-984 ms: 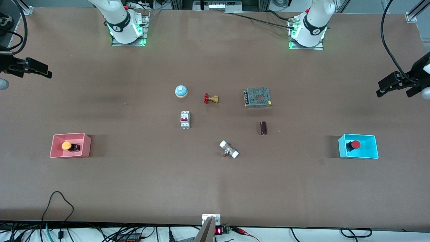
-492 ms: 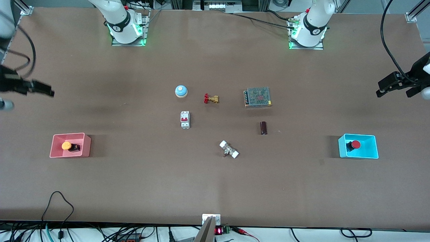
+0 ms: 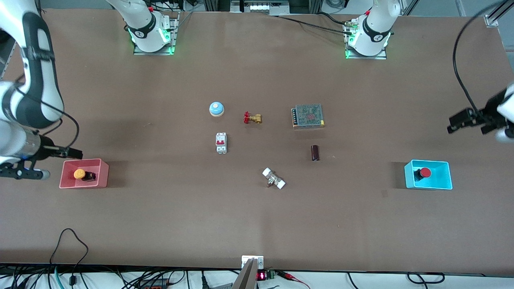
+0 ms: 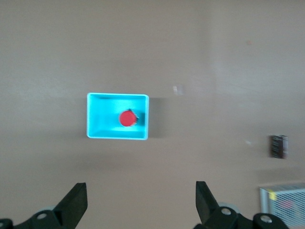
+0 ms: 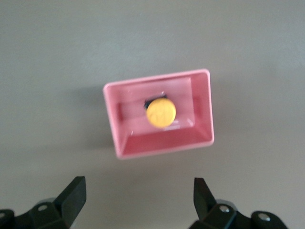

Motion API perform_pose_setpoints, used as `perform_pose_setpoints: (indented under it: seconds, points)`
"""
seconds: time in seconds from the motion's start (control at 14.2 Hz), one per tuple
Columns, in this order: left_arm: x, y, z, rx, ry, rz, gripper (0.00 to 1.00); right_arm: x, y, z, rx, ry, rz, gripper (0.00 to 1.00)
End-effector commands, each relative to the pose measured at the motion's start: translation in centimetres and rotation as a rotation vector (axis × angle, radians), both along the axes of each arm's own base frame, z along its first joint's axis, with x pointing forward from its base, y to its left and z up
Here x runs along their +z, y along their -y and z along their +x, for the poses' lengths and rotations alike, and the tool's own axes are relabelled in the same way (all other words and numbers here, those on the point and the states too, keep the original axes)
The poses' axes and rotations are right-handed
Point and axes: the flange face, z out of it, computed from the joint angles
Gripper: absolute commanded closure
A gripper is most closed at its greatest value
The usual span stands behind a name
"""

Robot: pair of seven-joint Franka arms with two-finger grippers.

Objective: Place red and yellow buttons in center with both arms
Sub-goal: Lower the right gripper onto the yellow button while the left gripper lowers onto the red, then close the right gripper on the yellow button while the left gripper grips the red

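The yellow button (image 3: 79,174) lies in a pink bin (image 3: 102,176) toward the right arm's end of the table. The red button (image 3: 425,172) sits in a cyan bin (image 3: 441,182) toward the left arm's end. My right gripper (image 3: 30,162) hangs open and empty beside the pink bin. The right wrist view shows its open gripper (image 5: 139,200), the yellow cap (image 5: 160,112) and the bin (image 5: 200,133). My left gripper (image 3: 478,120) is open and empty above the table near the cyan bin. The left wrist view shows its open gripper (image 4: 141,205), the red cap (image 4: 127,118) and the bin (image 4: 95,129).
Around the table's center (image 3: 265,148) lie a blue-and-white bell (image 3: 216,108), a brass valve with a red handle (image 3: 252,118), a white circuit breaker (image 3: 221,142), a mesh power supply (image 3: 308,116), a dark cylinder (image 3: 315,153) and a white-ended fitting (image 3: 274,178).
My right arm has swung in and its gripper has come down beside the pink bin. My left gripper has shifted a little toward the cyan bin. The buttons have not moved.
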Motion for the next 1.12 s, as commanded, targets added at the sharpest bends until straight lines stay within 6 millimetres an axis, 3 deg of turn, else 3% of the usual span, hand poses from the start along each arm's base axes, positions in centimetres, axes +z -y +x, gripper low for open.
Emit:
perform_pose_setpoints:
  seconds: [0.0,0.21,0.42,0.63,1.05]
  points:
    - [-4.1,-3.5,1.8,-0.003,-0.010,-0.001,0.00,-2.9,1.7,1.3,0.024,0.042,-0.016,0.00]
    - [-9.7,-5.4,3.7,-0.025,-0.009,0.001,0.00,-5.8,2.3,1.7,0.028,0.056,-0.021,0.00]
    - [-14.9,-5.7,5.2,-0.026,-0.048,-0.007,0.00,-8.0,2.6,2.3,0.051,0.090,-0.031,0.00]
    - [-20.1,-6.1,5.7,-0.038,-0.086,-0.008,0.00,-9.0,2.7,2.2,0.051,0.084,-0.032,0.00]
    - [-26.0,-5.9,5.7,-0.047,-0.143,-0.014,0.00,-11.8,3.1,1.8,0.040,0.058,0.024,0.00]
